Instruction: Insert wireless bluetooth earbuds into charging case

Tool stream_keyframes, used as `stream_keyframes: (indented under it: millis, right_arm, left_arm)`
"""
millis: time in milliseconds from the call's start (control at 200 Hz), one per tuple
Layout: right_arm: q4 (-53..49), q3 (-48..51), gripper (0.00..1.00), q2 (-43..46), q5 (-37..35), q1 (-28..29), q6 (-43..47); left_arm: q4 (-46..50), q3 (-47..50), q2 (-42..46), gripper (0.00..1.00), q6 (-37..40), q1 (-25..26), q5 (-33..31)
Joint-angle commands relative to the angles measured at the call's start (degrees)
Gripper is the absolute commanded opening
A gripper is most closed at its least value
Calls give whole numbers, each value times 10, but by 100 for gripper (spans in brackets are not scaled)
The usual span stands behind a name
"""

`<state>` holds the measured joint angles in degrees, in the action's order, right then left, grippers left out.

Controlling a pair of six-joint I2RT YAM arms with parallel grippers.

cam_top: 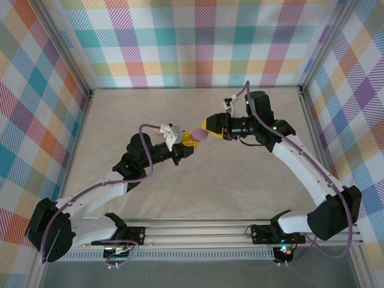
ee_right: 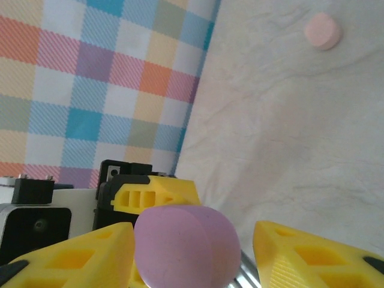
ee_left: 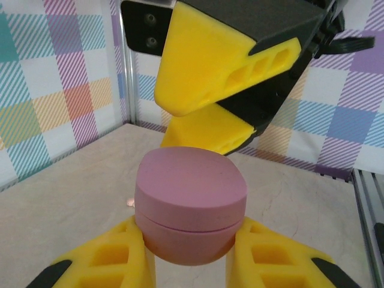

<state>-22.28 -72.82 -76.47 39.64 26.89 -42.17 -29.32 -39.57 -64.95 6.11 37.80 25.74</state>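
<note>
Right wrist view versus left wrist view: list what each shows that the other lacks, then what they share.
Right wrist: a pink puck lying far off on the table. Left wrist: the seam between lid and base of the charging case. Shared: that case in the left gripper, the right gripper open near it.

The pale beige, faintly marbled tabletop [cam_top: 240, 180] is sitting mostly bare inside the plaid walls. In the right wrist view, one small pale pink round puck [ee_right: 323, 31] is lying flat on it, well apart from anything else. The left wrist view is also showing a tiny pinkish speck [ee_left: 129, 202] resting on the surface, but it's too small to tell what it is.
</note>
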Motion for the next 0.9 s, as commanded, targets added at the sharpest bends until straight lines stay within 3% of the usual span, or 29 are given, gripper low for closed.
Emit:
stream_keyframes:
  millis: [0,500,895]
  right_arm:
    - [57,14,56,-9,58,-3,-44]
    - [112,25,53,-28,132,-4,-98]
    - [201,54,30,-42,158,-4,-171]
  left_arm:
    - [-52,-1,9,2,-28,5,-7]
    - [-91,-17,-27,2,-54,5,-12]
    - [-77,-10,-25,5,-45,6,-16]
